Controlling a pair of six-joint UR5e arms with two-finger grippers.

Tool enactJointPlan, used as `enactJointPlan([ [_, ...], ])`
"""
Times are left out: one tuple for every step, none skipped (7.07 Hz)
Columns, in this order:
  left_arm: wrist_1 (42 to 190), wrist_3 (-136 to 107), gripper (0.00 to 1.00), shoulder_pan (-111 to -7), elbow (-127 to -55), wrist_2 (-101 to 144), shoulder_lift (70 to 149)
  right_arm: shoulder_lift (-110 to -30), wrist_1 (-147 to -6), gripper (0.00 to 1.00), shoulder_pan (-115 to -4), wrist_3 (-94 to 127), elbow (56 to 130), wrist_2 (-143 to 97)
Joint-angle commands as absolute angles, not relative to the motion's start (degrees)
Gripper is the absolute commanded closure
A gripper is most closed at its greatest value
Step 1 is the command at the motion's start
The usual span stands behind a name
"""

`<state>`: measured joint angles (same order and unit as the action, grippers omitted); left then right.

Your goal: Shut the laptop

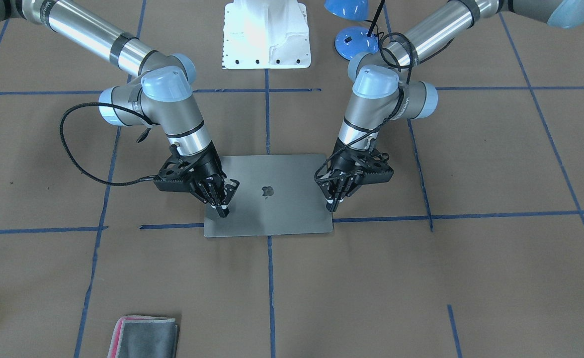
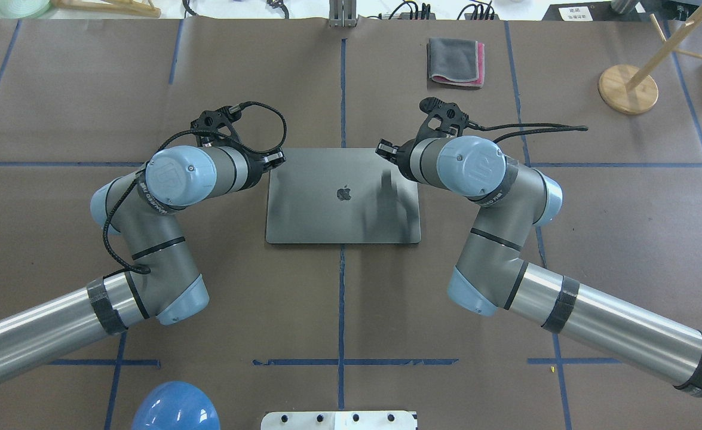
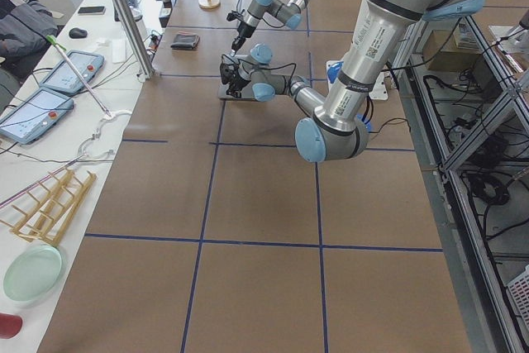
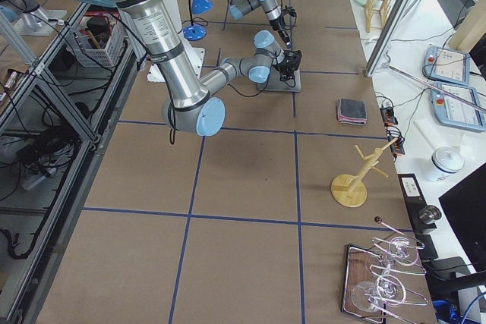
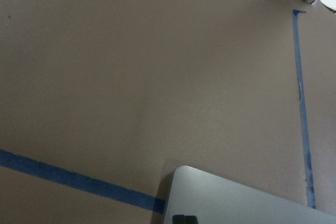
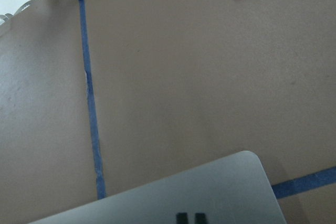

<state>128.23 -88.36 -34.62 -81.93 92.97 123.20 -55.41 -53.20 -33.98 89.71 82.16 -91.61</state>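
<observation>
The space-grey laptop (image 1: 282, 214) lies flat with its lid down and the apple logo facing up; it also shows in the overhead view (image 2: 327, 215). My left gripper (image 1: 330, 206) is shut, its tips at the lid near the corner farthest from my base. In the left wrist view a dark fingertip (image 5: 184, 219) sits over that laptop corner (image 5: 236, 203). My right gripper (image 1: 222, 211) stands at the opposite far corner. In the right wrist view its tips (image 6: 190, 217) are nearly together over the lid (image 6: 220, 187). I cannot tell whether either gripper touches the lid.
A folded grey-and-pink cloth (image 2: 455, 61) lies beyond the laptop to the right. A blue desk lamp (image 1: 356, 42) and the white robot base (image 1: 267, 35) are on the near side. A wooden stand (image 2: 627, 88) is at the far right.
</observation>
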Motion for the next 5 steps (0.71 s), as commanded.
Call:
enactJointPlan([
  [119.15, -87.55, 0.01, -41.28, -86.54, 108.5, 122.44, -56.07, -64.35, 0.0, -37.52, 86.08, 89.25, -101.48],
  [112.13, -80.58, 0.0, -41.66, -91.44, 109.85, 120.87, -56.77, -72.17, 0.0, -39.18, 81.43, 93.56, -105.43],
  [101.71, -71.89, 0.0, -43.57, -97.58, 113.0, 119.28, -58.34, -79.55, 0.0, -40.94, 75.3, 98.39, -108.51],
  [93.34, -63.19, 0.0, -45.86, -103.82, 116.07, 116.05, -61.23, -85.54, 0.0, -43.05, 68.1, 103.57, -110.89],
  [88.64, -50.84, 0.0, -48.66, -109.11, 117.84, 110.27, -66.57, -88.39, 0.0, -46.98, 57.06, 107.45, -115.53],
])
